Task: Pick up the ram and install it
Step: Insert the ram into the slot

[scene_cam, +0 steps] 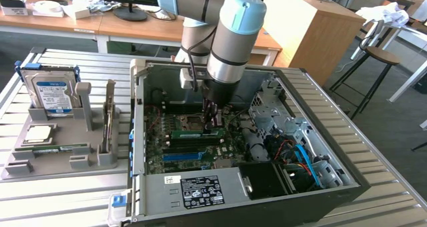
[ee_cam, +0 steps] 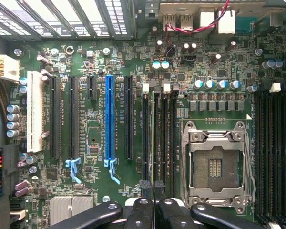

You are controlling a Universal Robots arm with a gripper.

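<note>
Seating looks like the step in hand. The gripper [scene_cam: 215, 125] is clenched on the ram [scene_cam: 195, 133], low inside the computer case [scene_cam: 287, 75], just beside the CPU socket [scene_cam: 189, 120].

- Wrist view: the gripper [ee_cam: 155, 211] has its fingers pinched together on the ram [ee_cam: 156, 138], which is seen edge-on as a thin line over the memory slots beside the CPU socket [ee_cam: 215, 167]. These slots lie between the socket and the blue slot strip [ee_cam: 109, 119].
- Grip sits toward one end of the stick (judged from the exterior view).
- Cannot tell whether the lower edge is already in a slot or just above it.
- Orientation: the ram stands on edge, contacts toward the board. Its long axis runs parallel to the socket's near side and to the slots.
- Judgement: seating calls for the edge kept true to one slot and a straight, even press, since an end grip could tip it.
</note>
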